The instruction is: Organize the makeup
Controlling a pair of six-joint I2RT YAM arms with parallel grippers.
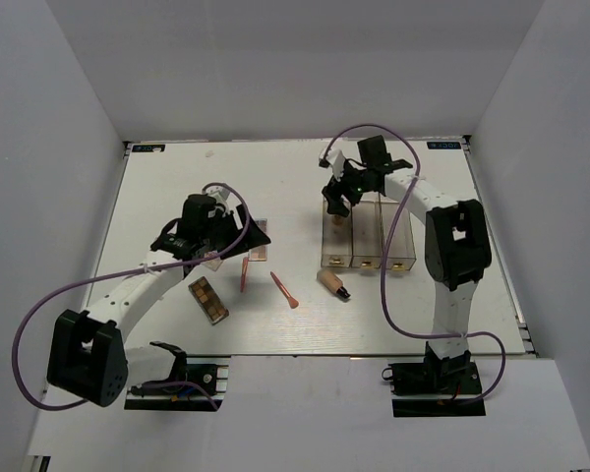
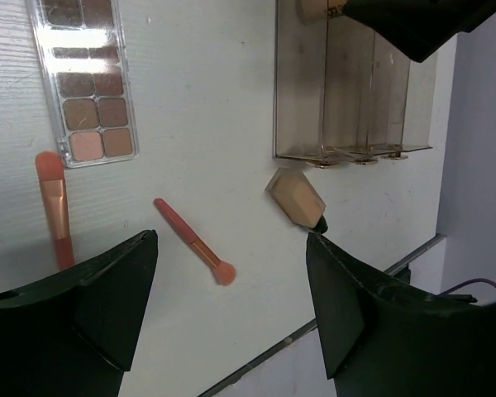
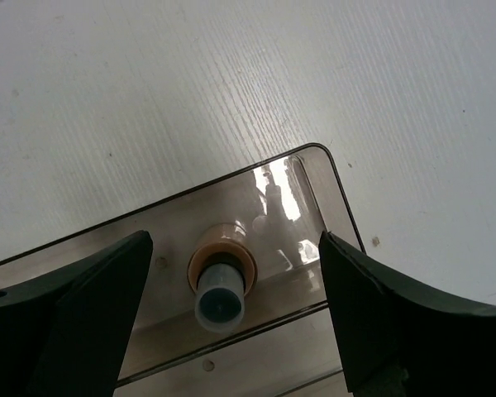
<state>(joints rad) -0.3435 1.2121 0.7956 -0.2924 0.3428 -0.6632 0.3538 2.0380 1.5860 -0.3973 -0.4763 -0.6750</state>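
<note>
One tan bottle (image 3: 221, 281) with a dark cap stands upright in the leftmost clear box (image 3: 334, 184). My right gripper (image 3: 236, 318) is open above it, a finger on each side, not touching; it also shows in the top view (image 1: 336, 197). A second tan bottle (image 1: 331, 283) lies on the table in front of the boxes. Two salmon sticks (image 1: 245, 273) (image 1: 284, 290) lie mid-table. A brown palette (image 1: 207, 299) lies left of them. A pinkish palette (image 2: 87, 83) lies partly under my left gripper (image 1: 248, 236), which is open, empty and above the table.
Three clear boxes with gold fronts (image 1: 367, 236) stand side by side right of centre. The left wrist view shows the lying bottle (image 2: 298, 198) close to the boxes' fronts (image 2: 347, 91). Grey walls enclose the white table (image 1: 177, 177).
</note>
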